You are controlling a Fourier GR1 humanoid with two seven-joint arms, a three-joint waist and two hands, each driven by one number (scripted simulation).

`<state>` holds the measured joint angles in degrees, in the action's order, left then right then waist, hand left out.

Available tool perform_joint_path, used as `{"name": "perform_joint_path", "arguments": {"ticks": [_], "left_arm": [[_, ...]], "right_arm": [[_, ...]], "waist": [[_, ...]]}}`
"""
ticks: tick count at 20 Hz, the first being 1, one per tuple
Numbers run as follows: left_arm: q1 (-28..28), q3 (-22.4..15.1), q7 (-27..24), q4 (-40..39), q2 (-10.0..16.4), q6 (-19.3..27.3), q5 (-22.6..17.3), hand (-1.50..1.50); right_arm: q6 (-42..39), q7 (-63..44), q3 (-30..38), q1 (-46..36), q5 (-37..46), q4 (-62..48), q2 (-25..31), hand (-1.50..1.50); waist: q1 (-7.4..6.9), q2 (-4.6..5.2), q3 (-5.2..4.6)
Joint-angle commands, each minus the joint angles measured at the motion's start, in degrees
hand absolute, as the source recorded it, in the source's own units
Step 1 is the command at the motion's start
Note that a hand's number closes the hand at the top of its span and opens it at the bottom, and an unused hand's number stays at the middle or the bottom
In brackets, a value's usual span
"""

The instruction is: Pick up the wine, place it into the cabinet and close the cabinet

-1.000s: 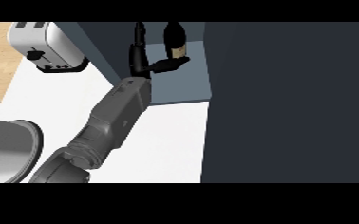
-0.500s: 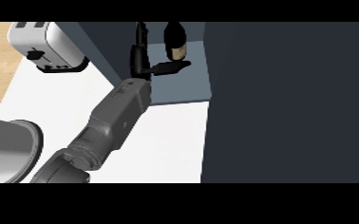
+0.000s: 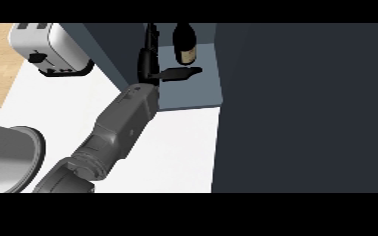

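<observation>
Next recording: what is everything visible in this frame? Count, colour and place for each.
wine bottle: one, dark with a tan label, upright inside the cabinet, top centre
cabinet: one, grey-blue inside, open, top centre
dark panel: one, near-black, fills the right side; probably the cabinet's door
toaster: one, silver, top left on the counter
round grey item: one, lower left edge, cut off; cannot tell what it is
counter: one, white
forearm: one, grey, reaching from the lower left into the cabinet
left hand: one, black, fingers straight, beside the bottle, not curled round it
</observation>
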<state>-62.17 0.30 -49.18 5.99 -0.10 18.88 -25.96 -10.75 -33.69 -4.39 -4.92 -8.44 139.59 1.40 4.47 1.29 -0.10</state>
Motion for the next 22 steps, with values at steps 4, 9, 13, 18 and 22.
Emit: {"name": "perform_joint_path", "arguments": {"ticks": [4, 9, 13, 18, 22], "left_arm": [[1.8, 0.43, 0.32, 2.02, 0.1, -4.57, -3.93, -1.5], [4.97, -3.22, -0.18, 3.67, 0.1, -4.97, -7.6, -1.5], [6.43, -6.94, 0.46, 7.49, 0.1, -3.96, -11.02, -1.5], [11.13, -17.08, 4.54, 17.7, 0.1, 0.72, -16.09, -1.5], [21.06, -27.76, 2.28, 27.62, 0.1, 5.27, -20.74, -1.5]], "right_arm": [[1.8, -3.94, 0.07, -2.07, -2.76, 0.53, -0.38, -1.5], [-0.43, 1.37, 0.76, 0.48, -3.24, -0.68, -0.33, -1.5], [0.79, -1.55, -2.24, 1.87, -1.38, 3.31, -0.88, -1.5], [2.68, -3.45, 2.06, -3.17, -2.37, 0.86, 0.31, -1.5], [4.95, -4.07, -2.99, -1.77, 2.13, 2.97, -1.34, -1.5]], "waist": [[-1.07, -0.55, 0.02], [-0.58, -0.9, 0.09], [-0.74, -1.12, 0.07], [-2.1, -1.31, 0.08], [-2.19, -1.38, 0.05]]}}
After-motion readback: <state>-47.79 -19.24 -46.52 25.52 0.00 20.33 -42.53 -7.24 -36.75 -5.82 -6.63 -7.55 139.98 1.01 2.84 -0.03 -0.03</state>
